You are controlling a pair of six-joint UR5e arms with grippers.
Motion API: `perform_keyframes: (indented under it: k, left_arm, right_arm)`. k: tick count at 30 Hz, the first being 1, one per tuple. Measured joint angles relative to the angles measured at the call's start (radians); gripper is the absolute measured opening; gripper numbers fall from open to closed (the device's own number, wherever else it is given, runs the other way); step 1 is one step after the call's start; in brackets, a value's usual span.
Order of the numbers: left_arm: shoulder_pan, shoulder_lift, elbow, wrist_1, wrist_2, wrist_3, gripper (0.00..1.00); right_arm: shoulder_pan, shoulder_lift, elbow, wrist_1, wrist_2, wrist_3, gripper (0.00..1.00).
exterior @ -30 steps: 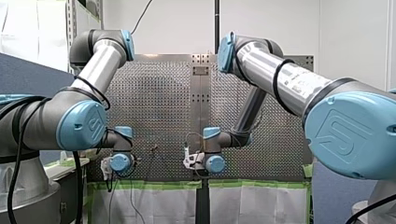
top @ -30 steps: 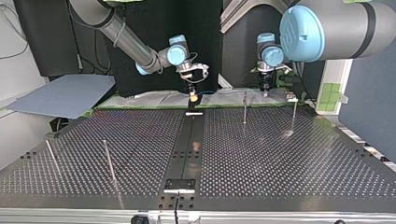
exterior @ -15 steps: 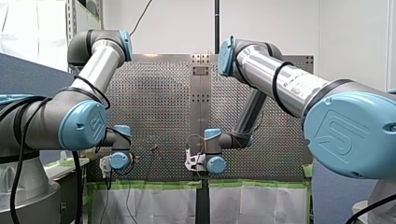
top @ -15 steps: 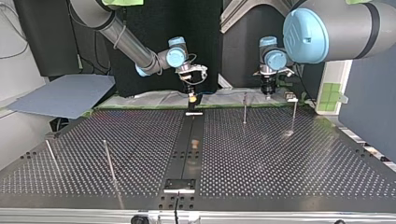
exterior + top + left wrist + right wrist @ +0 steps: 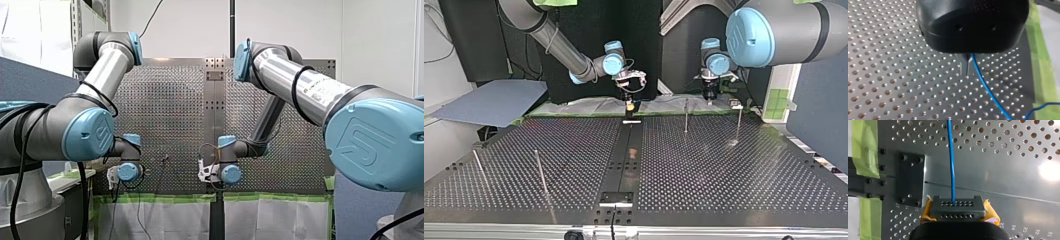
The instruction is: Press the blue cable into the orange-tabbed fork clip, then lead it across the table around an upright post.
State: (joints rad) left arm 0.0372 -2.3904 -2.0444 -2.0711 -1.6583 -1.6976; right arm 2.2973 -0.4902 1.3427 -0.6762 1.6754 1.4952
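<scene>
In the top view, the robot's right arm (image 5: 569, 55) comes in at the left and reaches down to the far edge of the desk (image 5: 724, 180). Its jaws, with yellow pads (image 5: 991, 212), are closed on the blue cable (image 5: 951, 157), which runs straight out ahead of them over the perforated plate. Further right, the robot's left arm (image 5: 774, 30) hangs over the same far edge. Its metal jaws look pressed together with the cable nipped at their side, though the black housing hides where it goes in. From there the cable trails across the holes toward the green tape (image 5: 1040, 62). So the cable is held in two places, low over the desk.

I cannot pick out the orange-tabbed fork clip in any view, so I judge the pressing-in not yet done. To do it well, the span between the two holds should be straight and lightly taut, lined up with the fork's slot. It should then be lowered squarely so it seats without riding up on a prong. Hauling on it would risk pulling it through the pads.

Around the work, from left to right in the top view:
- a grey-blue sheet (image 5: 489, 102) lies off the desk;
- two thin rods (image 5: 540, 172) stand near the front;
- a dark centre strip (image 5: 624, 165) runs down the middle;
- two upright posts (image 5: 686, 115) stand at the right.

The first of those posts stands between the two arms, just beside the left arm's jaws, and could snag the span.
</scene>
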Motion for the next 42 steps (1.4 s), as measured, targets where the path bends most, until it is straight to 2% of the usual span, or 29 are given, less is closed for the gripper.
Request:
perform_keyframes:
  k: [9, 16, 27, 34, 42]
  left_arm:
    - [-0.009, 0.0, 0.0, -0.073, 0.001, 0.037, 0.0]
    - [-0.023, 0.005, 0.0, -0.103, 0.001, 0.061, 0.0]
    - [-0.069, 0.067, -0.009, -0.147, -0.02, 0.071, 0.0]
    - [-0.091, 0.084, -0.033, -0.134, -0.04, 0.069, 0.0]
    - [-0.097, 0.086, -0.038, -0.124, -0.039, 0.061, 0.0]
  right_arm:
    - [0.005, 0.0, -0.008, 0.017, 0.006, -0.003, 0.0]
    - [0.001, -0.001, -0.011, 0.021, 0.007, -0.004, 0.0]
    - [-0.003, 0.0, -0.014, 0.022, 0.008, -0.003, 0.0]
    - [-0.004, 0.0, -0.016, 0.023, 0.006, -0.004, 0.0]
    - [-0.005, 0.0, -0.021, 0.024, 0.005, -0.004, 0.0]
